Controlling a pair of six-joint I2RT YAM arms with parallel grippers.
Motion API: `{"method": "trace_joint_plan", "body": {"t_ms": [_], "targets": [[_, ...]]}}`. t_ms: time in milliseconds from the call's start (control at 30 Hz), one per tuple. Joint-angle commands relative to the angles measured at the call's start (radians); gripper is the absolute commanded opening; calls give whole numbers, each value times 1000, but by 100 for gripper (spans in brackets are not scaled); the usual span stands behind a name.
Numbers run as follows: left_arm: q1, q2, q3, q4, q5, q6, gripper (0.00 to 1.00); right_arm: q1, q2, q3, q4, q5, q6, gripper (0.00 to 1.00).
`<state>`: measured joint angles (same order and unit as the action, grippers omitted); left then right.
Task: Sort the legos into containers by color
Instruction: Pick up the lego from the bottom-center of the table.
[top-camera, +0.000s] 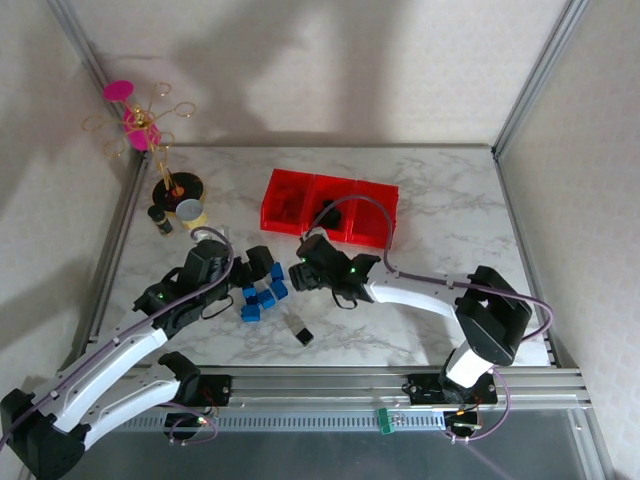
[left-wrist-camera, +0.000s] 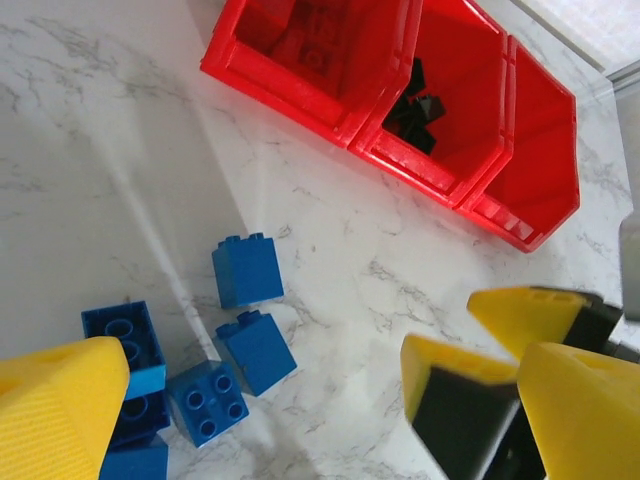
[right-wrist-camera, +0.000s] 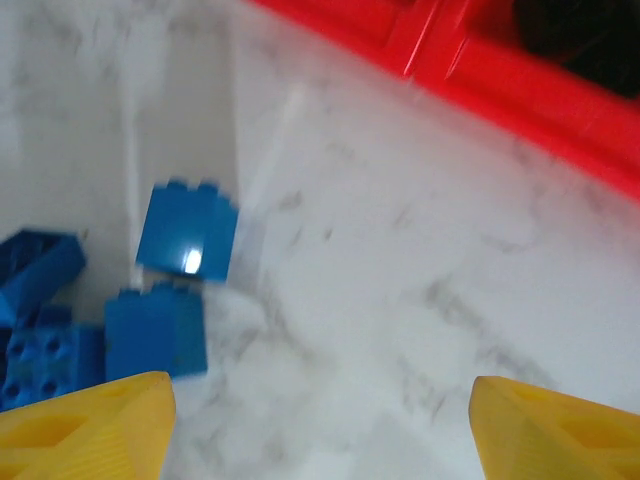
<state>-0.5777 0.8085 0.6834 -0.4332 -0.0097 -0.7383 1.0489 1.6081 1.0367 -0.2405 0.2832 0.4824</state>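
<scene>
1. The blue bricks (top-camera: 262, 296) sit clustered near the red bins (left-wrist-camera: 300, 95); a black brick (top-camera: 300, 334) lies apart.
2. The left gripper (left-wrist-camera: 320, 425) is spread wide and empty beside the cluster.
3. The right gripper (right-wrist-camera: 320, 430), also wide and empty, hovers just beside the cluster, probably lining up a pick for the vacant end bin (left-wrist-camera: 530, 170).

I see three bright red containers (top-camera: 282, 224) joined in a row at the back of the tabletop (top-camera: 440, 220), open tops up. The leftmost holds red legos (left-wrist-camera: 310, 45), the middle one black legos (left-wrist-camera: 415, 110). Blue legos (top-camera: 262, 294) lie clustered nearer me, some studs-up, some tipped over. One black brick (top-camera: 301, 334) sits apart.
</scene>
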Motion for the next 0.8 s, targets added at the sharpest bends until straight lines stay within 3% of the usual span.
{"method": "trace_joint_plan", "body": {"t_ms": [0, 300, 767], "targets": [[9, -38, -30, -48, 17, -25, 100, 60, -53, -55, -30, -2, 60, 78], [10, -97, -79, -80, 18, -63, 100, 250, -38, -144, -19, 42, 125, 78], [10, -136, -113, -94, -1, -90, 100, 366, 74, -164, 21, 40, 194, 66]]}}
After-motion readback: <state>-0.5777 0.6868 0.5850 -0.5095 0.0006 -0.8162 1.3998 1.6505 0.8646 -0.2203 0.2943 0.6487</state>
